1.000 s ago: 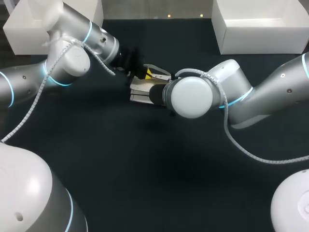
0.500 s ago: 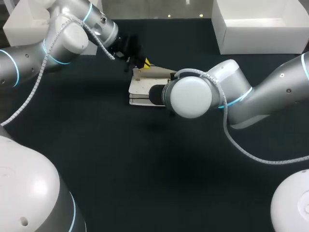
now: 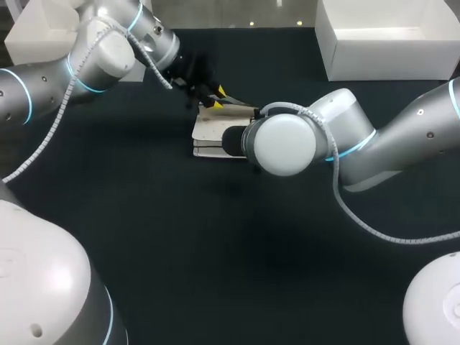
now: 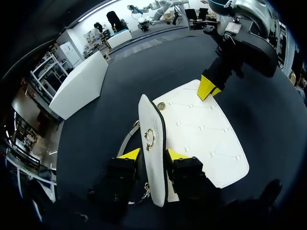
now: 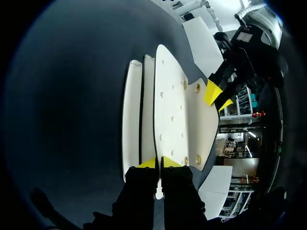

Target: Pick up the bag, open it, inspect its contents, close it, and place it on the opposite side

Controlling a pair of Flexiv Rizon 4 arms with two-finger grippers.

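Observation:
A white quilted bag [image 3: 210,131] lies flat on the dark table in the middle of the head view. Its flap [image 4: 152,129] stands upright, gold clasp showing, between the fingers of my left gripper [image 4: 153,155], which is open at the bag's back edge [image 3: 218,98]. My right gripper [image 5: 159,163] is shut on the thin edge of the bag's top panel [image 5: 168,110], on the side opposite the flap. In the head view my right arm's wrist [image 3: 287,144] hides that gripper. From the left wrist it shows as a yellow tip [image 4: 207,88] at the bag's far edge.
A white box [image 3: 36,43] stands at the table's back left and another white box [image 3: 381,43] at the back right. The dark tabletop [image 3: 230,251] stretches bare in front of the bag.
My left gripper moved back and up from the bag's top, raising the flap, and its fingers have now parted. The right arm has not moved.

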